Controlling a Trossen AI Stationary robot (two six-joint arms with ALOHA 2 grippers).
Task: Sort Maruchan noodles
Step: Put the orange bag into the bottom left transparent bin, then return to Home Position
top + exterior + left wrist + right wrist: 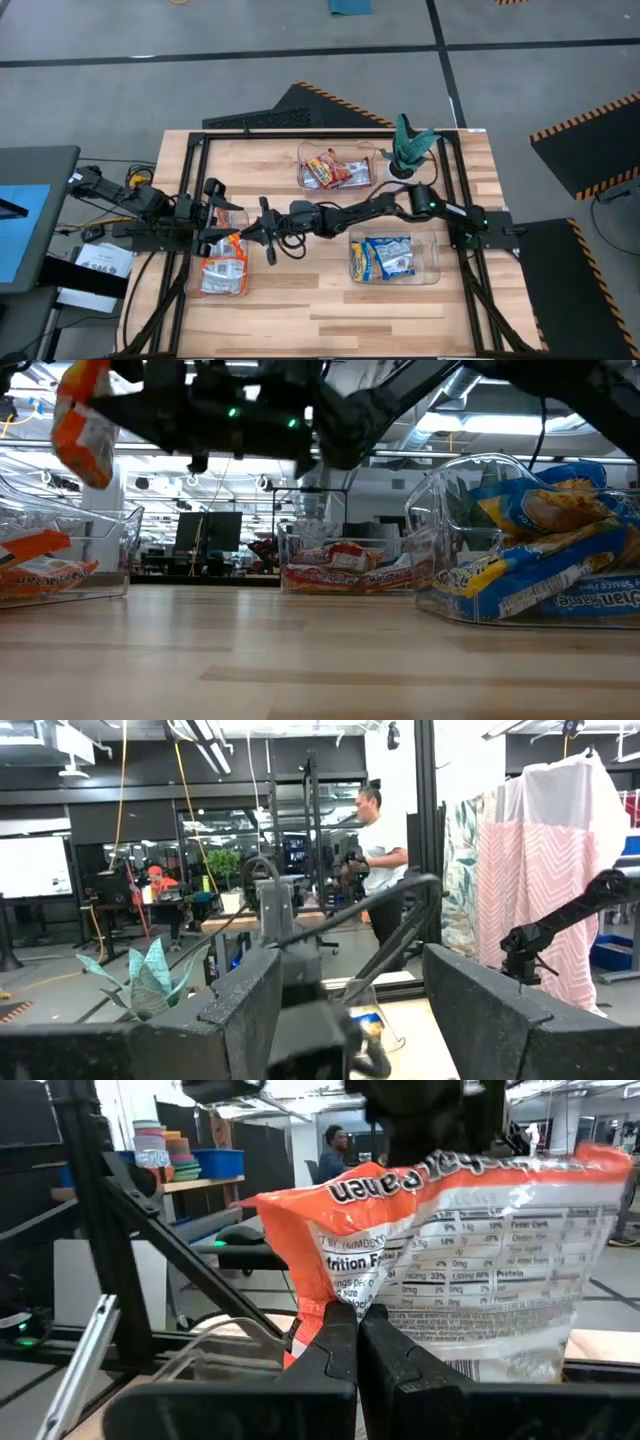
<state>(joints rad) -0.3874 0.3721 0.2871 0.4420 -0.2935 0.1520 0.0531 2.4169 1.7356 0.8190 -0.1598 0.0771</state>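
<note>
Here I see the orange noodle packet (450,1250) hanging in the air with its long axis roughly level in my right wrist view, printed back facing the camera, the nutrition panel readable and the brand lettering upside down along its upper edge. It is glossy orange with a whitish lower half, slightly crumpled. My right gripper (358,1330) has its fingers pressed together on the packet's lower edge, pinching it. From above, the right arm stretches far across the table toward the left bin (218,290), its gripper (255,234) just beside that bin's upper corner, where more orange packets (222,272) lie. In the low view the held packet (83,430) sits high above the bin. My left gripper (214,215) hovers over the same bin, fingers (240,1010) spread and holding nothing. Red packets (335,171) fill the far bin, blue packets (388,256) the right one.
</note>
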